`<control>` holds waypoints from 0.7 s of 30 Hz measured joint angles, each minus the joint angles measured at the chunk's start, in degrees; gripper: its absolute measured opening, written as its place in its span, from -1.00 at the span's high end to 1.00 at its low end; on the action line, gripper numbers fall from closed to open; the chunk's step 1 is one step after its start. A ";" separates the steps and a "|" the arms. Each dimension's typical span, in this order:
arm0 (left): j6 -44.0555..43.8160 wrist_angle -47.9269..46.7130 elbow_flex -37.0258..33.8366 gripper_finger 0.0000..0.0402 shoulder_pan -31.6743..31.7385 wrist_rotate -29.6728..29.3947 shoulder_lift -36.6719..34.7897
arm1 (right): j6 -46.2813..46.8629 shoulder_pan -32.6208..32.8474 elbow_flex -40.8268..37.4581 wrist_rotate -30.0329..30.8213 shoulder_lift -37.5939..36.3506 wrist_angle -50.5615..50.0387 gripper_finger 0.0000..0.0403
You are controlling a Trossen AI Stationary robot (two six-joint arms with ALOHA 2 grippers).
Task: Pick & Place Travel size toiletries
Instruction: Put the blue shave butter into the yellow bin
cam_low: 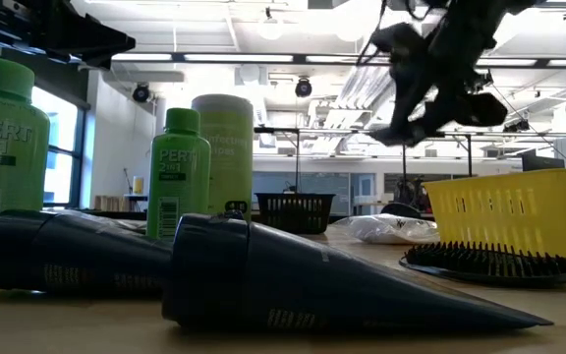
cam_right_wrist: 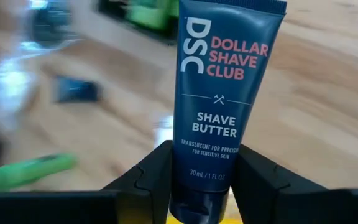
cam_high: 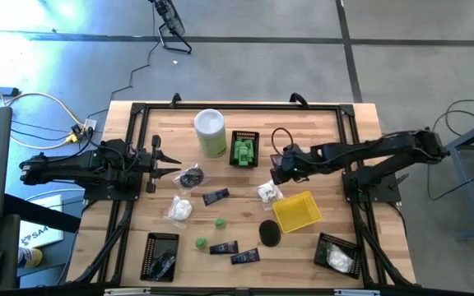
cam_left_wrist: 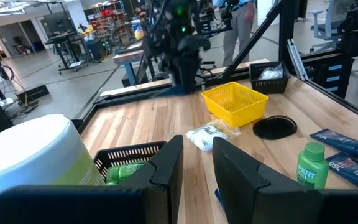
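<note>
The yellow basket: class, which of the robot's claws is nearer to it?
The right. The right claw, shut on a navy tube, hangs just beside the yellow basket; the left claw waits far across the table.

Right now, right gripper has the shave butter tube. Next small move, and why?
Probably carry it over the yellow basket and lower. The right gripper is shut on the shave butter tube, held above the table just beside that basket, so a short move should reach it.

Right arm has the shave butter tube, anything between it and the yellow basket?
Nothing visible. The right gripper holds the navy tube above the table, and the yellow basket lies just beside it, open-topped. The white packet sits low beside the basket.
</note>
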 joint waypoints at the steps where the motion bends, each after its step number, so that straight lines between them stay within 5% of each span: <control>1: 0.00 -0.02 0.00 0.58 -0.02 0.00 0.01 | -0.05 0.88 0.01 0.06 -0.86 0.07 0.35; 21: -0.17 -0.33 0.00 0.58 -0.01 0.02 0.01 | -3.84 19.07 -0.01 0.79 -2.79 -7.05 0.37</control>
